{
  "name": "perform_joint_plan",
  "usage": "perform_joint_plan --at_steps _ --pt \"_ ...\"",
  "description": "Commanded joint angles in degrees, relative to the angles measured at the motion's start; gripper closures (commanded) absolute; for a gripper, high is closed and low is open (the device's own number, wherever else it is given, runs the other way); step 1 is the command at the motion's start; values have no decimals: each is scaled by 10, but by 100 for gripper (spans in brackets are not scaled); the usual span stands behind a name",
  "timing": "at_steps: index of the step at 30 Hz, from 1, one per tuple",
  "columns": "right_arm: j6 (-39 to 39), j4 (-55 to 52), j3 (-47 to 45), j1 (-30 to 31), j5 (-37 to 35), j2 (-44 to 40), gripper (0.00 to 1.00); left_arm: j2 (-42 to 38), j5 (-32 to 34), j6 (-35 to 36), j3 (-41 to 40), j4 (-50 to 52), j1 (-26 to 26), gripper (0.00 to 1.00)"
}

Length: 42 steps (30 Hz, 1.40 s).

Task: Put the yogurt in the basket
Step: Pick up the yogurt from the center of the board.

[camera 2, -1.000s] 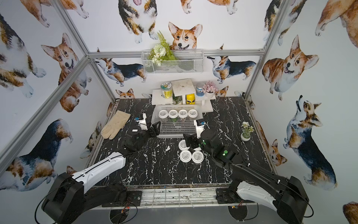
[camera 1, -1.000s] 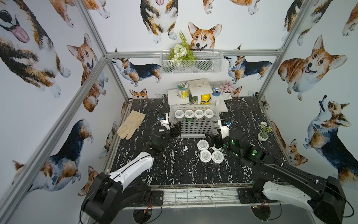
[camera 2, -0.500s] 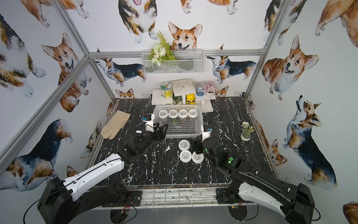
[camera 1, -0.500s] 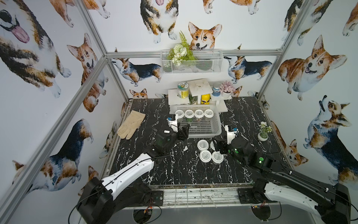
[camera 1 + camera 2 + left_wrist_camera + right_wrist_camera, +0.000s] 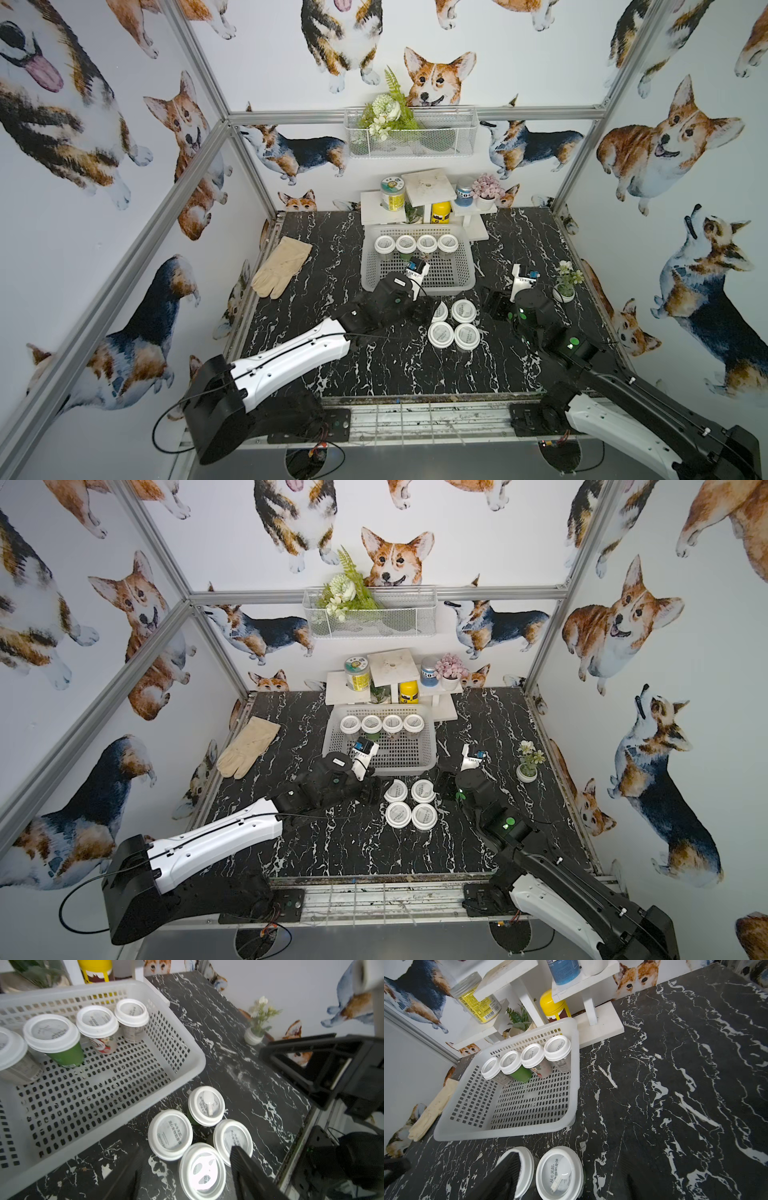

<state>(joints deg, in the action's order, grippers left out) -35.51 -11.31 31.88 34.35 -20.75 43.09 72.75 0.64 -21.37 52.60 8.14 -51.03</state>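
Note:
The white lattice basket (image 5: 468,266) (image 5: 430,746) (image 5: 193,1064) (image 5: 508,1132) holds a back row of several yogurt cups (image 5: 416,244) (image 5: 97,1022) (image 5: 532,1054). More yogurt cups stand in a square on the table in front of it (image 5: 454,335) (image 5: 410,815). My left gripper (image 5: 430,311) (image 5: 187,1153) is open at the square's left side. Its fingers (image 5: 243,1163) are still in the air, around none of the cups. My right gripper (image 5: 491,304) (image 5: 573,1167) is open in the air at the right side, beside a cup with a spoon on its lid (image 5: 559,1176).
A beige glove (image 5: 282,266) lies left of the basket. A small flower pot (image 5: 565,289) stands right of the right wrist. Behind the basket a white shelf (image 5: 428,187) carries a jar, a yellow bottle (image 5: 440,212) and a blue can. A wire basket (image 5: 411,133) hangs on the wall.
My left gripper has travelled from the basket's left side rightward and toward the front, to the cups on the table. My right gripper has shifted right, uncovering the fourth cup, and its jaws have narrowed.

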Motion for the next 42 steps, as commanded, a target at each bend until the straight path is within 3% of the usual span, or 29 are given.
perform_joint_plan --at_steps 1,10,42 --pt "-13 -1 -4 -12 21 -8 19 30 1 7 33 83 -23 28" --pt "-12 2 -9 -15 28 -14 19 83 21 -30 57 144 -81 28" --pt "-7 8 -11 -15 40 -17 20 172 61 -73 116 218 -108 23"
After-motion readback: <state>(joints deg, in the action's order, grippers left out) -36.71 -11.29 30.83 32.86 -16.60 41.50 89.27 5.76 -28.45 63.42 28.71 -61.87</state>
